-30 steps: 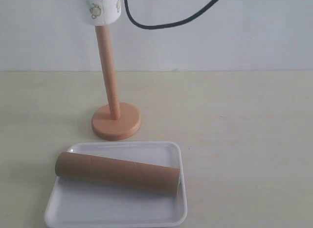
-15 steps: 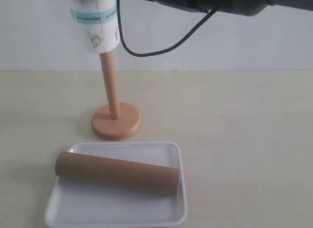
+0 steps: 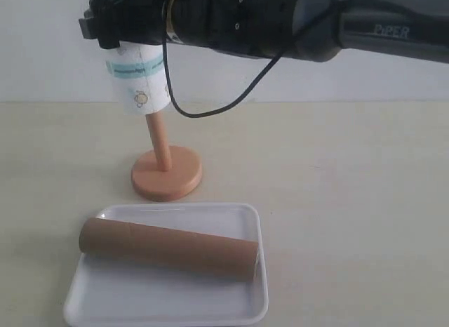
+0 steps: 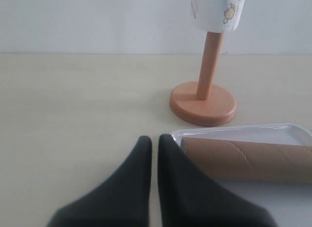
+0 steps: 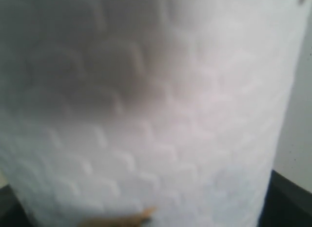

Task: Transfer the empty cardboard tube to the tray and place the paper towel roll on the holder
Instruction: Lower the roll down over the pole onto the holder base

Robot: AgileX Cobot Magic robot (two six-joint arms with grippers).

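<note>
The paper towel roll (image 3: 140,81), white with a teal band and small yellow prints, hangs slightly tilted over the top of the holder's post (image 3: 160,141). My right gripper (image 3: 126,32) is shut on its upper part. The roll fills the right wrist view (image 5: 146,105), with a dark finger (image 5: 290,200) at each side of it and a bit of an orange-brown print (image 5: 122,219) showing at its lower edge. The empty cardboard tube (image 3: 168,248) lies on its side in the white tray (image 3: 140,299). My left gripper (image 4: 154,141) is shut and empty, beside the tray's corner (image 4: 292,130) and the tube's end (image 4: 243,159).
The holder's round orange-tan base (image 3: 167,174) stands just behind the tray. A black cable (image 3: 210,106) loops down from the right arm (image 3: 316,25), which reaches across the top of the exterior view. Beige tabletop (image 3: 351,201) stretches to the right.
The roll has come down along the post, from the top edge of the view to well below it. The right arm has dropped into view with it. Tube and tray have not moved.
</note>
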